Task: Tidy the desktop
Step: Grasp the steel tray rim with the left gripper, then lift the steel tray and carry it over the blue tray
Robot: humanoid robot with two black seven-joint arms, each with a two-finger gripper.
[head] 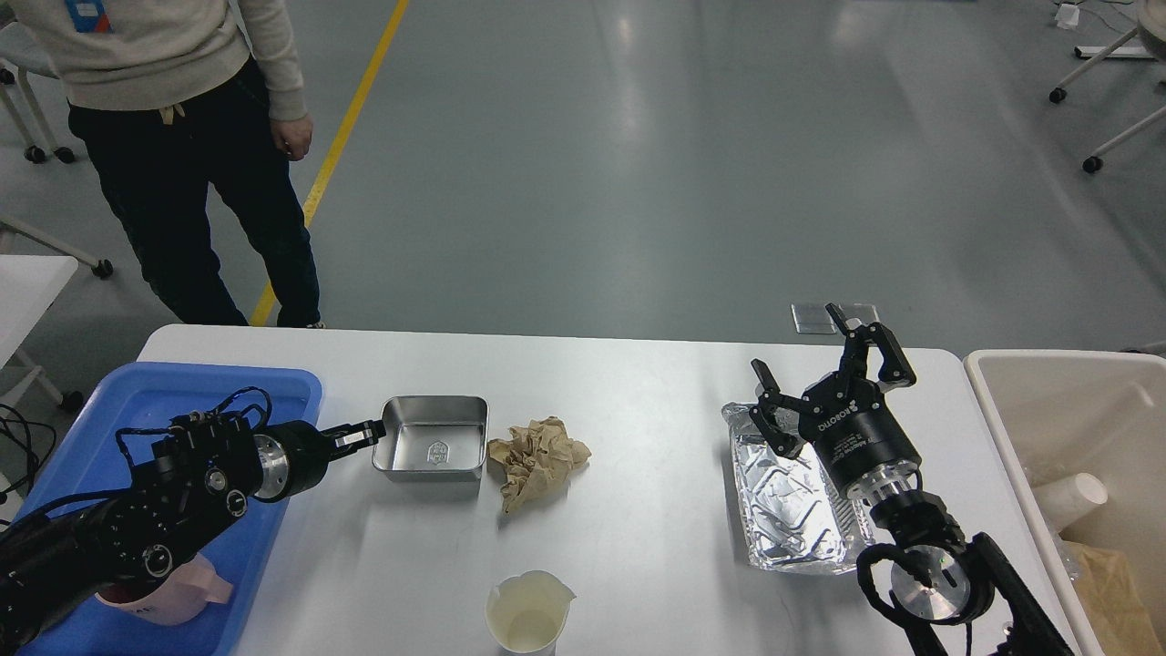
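With the left gripper (372, 432) apparently pinched on the rim of the metal tray (430, 437) mid-table (638, 538) and the right gripper (824, 374) spread empty, the shallow-held tray could be tipped or dropped if lifted.

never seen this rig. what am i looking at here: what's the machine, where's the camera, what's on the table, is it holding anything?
One picture, taken from the robot's own head, looking forward and down. The two black arms are the robot's.

The left gripper is at the rim of the metal tray; its fingers look closed on the rim, but it is too small to be sure. The right gripper is open and holds nothing, just above the far end of the foil pouch.

On the white desktop there are also a crumpled brown paper and a cream cup. A blue tray sits at the left with a pink cup in it. A beige bin stands at the right, with rubbish inside. A person stands behind the table.
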